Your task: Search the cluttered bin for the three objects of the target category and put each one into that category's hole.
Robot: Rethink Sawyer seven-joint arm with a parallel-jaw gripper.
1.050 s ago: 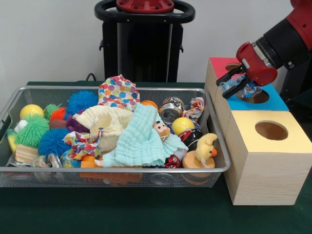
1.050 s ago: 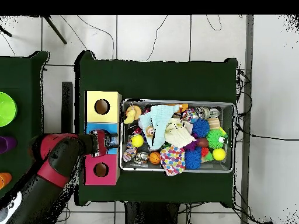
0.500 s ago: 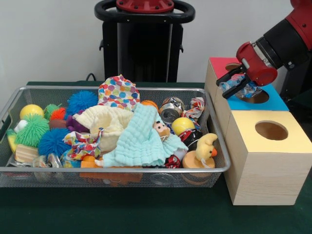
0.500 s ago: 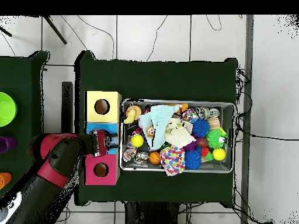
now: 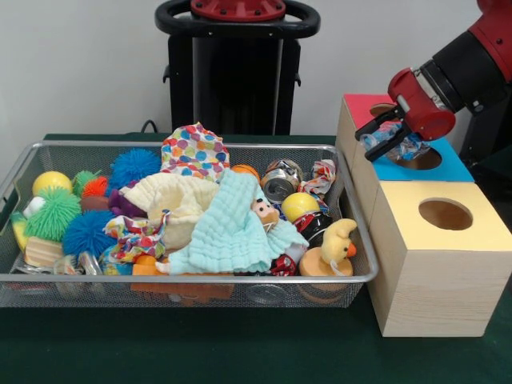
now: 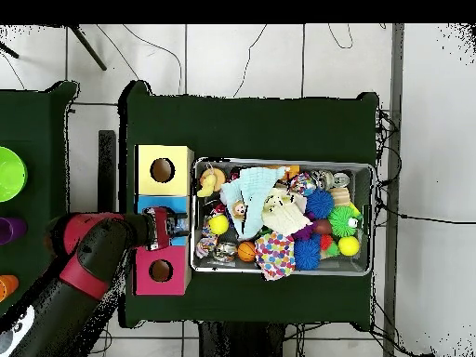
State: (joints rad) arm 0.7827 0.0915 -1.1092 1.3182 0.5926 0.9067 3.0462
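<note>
Holding unchanged: hand (image 5: 382,138) gripping crumpled plastic bottle (image 5: 398,142).

The silver wire-mesh metal bin (image 5: 96,288) is thin and shiny. Inside it, the pale mint cloth (image 5: 228,228) looks soft and crinkly, and the spotted many-coloured cloth (image 5: 194,150) behind it looks smooth. The green rubbery spiky ball (image 5: 53,214) at the bin's left end looks bristly. The shiny crushed metal can (image 5: 280,181) gleams. Right of the bin, the pale wooden box with a yellow top (image 5: 436,272) has matt, grainy sides. The dark green worktop (image 5: 200,352) looks like matt felt.
</note>
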